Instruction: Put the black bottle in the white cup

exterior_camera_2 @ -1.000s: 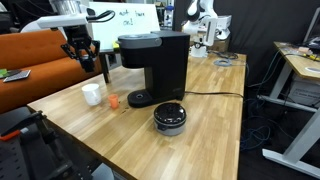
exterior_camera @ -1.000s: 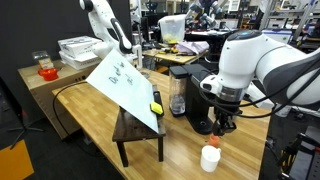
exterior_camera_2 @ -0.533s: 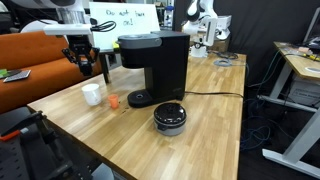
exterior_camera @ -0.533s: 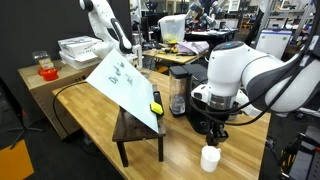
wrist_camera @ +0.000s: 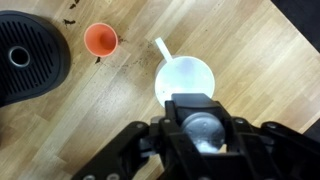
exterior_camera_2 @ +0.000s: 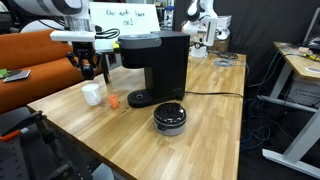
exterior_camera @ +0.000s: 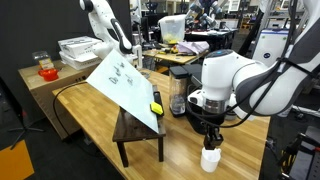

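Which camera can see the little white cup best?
The wrist view: it looks straight down into the small white cylindrical cup, big and close, though the tool hides its lower edge. In both exterior views the cup is tiny and seen from the side.

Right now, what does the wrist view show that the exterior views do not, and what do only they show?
Only the wrist view: the open mouth of the white cup from above, and the black bottle held in the gripper. Only the exterior views: the whole coffee maker, and the gripper hanging above the cup. Both: the cup and the small orange cup beside it.
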{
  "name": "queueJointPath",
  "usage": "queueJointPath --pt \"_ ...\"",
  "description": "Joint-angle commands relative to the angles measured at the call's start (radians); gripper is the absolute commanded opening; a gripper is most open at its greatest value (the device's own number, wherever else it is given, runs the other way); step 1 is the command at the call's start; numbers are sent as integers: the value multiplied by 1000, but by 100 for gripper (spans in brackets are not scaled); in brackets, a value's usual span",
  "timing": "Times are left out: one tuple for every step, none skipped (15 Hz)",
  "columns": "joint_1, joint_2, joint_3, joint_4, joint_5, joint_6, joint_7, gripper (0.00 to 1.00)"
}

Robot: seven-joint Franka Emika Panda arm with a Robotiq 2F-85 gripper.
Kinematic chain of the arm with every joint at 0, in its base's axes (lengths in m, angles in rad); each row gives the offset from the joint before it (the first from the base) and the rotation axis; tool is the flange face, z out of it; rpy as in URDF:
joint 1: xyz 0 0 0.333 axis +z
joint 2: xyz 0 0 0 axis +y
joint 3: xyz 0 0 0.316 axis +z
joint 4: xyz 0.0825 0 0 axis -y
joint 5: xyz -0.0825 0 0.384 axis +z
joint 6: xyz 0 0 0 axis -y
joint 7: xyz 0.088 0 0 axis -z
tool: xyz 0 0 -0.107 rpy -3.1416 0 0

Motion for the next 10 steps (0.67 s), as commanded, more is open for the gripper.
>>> queueJointPath --pt "-22 5 11 4 19 -31 -16 14" --pt "-23 8 10 1 19 -33 -13 14" --pt "-26 16 11 0 24 -35 -14 14" --pt "-27 27 12 2 26 -37 -15 14" --pt "-29 38 14 5 27 -39 -16 14" --pt "-28 52 16 10 26 -41 -18 14" --pt "-26 66 16 15 23 -42 -19 14" --pt "-24 80 17 21 19 -45 -19 14" --pt "-23 90 17 27 15 -46 -19 14" --pt "-22 100 17 34 11 -49 -18 14"
